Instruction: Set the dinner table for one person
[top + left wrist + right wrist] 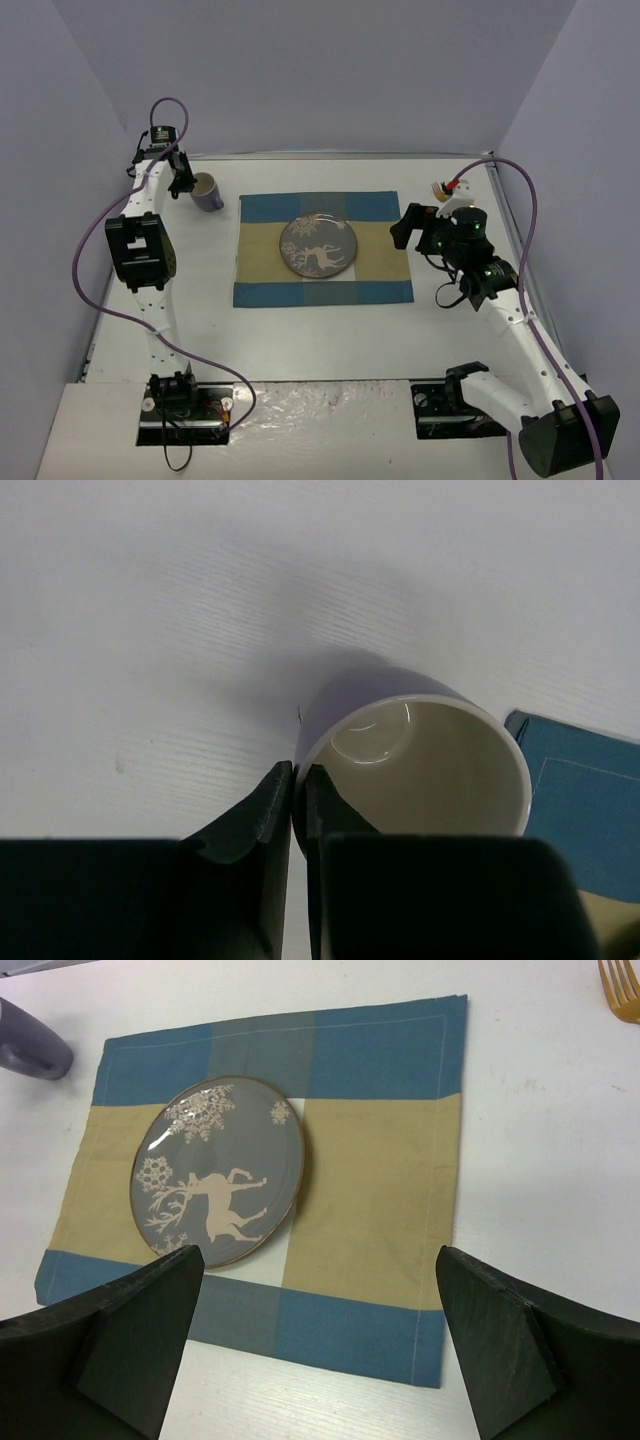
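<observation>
A lilac mug (207, 191) with a cream inside stands upright on the white dinner table (320, 340), off the placemat's far left corner. My left gripper (186, 183) is shut on the mug's rim (300, 742), with one finger (262, 805) outside the wall and the other inside the cup. A grey plate (318, 245) with a white deer design lies in the middle of the blue-and-tan placemat (322, 250). My right gripper (405, 228) hovers open over the placemat's right end, and nothing lies between its fingers (150, 1310).
Gold fork tines (622, 985) show at the table's far right, past the placemat (380, 1180); they sit near the right arm's wrist (438, 188). Pale lilac walls close in the table on three sides. Purple cables loop beside both arms.
</observation>
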Controlling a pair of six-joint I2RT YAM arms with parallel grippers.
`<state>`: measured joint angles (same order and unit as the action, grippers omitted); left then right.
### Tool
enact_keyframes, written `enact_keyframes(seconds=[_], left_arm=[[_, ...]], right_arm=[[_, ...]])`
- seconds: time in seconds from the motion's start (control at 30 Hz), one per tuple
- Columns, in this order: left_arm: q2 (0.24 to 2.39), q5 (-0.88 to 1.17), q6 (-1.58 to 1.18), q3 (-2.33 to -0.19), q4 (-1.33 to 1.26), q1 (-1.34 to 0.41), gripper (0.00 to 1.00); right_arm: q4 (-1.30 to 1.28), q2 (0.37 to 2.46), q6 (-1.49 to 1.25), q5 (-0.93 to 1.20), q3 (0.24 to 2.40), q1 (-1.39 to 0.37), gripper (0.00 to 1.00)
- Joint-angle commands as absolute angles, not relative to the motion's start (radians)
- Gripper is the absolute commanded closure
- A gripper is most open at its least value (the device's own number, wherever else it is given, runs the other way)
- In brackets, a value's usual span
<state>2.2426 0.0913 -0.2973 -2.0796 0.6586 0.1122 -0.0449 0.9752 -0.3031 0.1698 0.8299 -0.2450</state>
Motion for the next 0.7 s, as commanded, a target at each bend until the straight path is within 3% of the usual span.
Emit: enact_keyframes(seconds=[0.0, 0.27, 0.67], left_arm=[[1.996, 0.116, -0.364, -2.053, 0.646, 0.088, 1.00], [1.766, -0.036, -0.458, -1.879, 0.715, -0.160, 1.00], [1.609, -0.094, -0.651, -1.697, 0.680, -0.432, 1.00]], right_arm=[[0.090, 1.004, -0.267, 0.222, 0.865, -0.276, 0.02], [0.052, 1.152, -0.154, 0.269, 1.006, -0.421, 0.07], [0.038, 1.328, -0.053, 0.091, 1.182, -0.728, 0.15]])
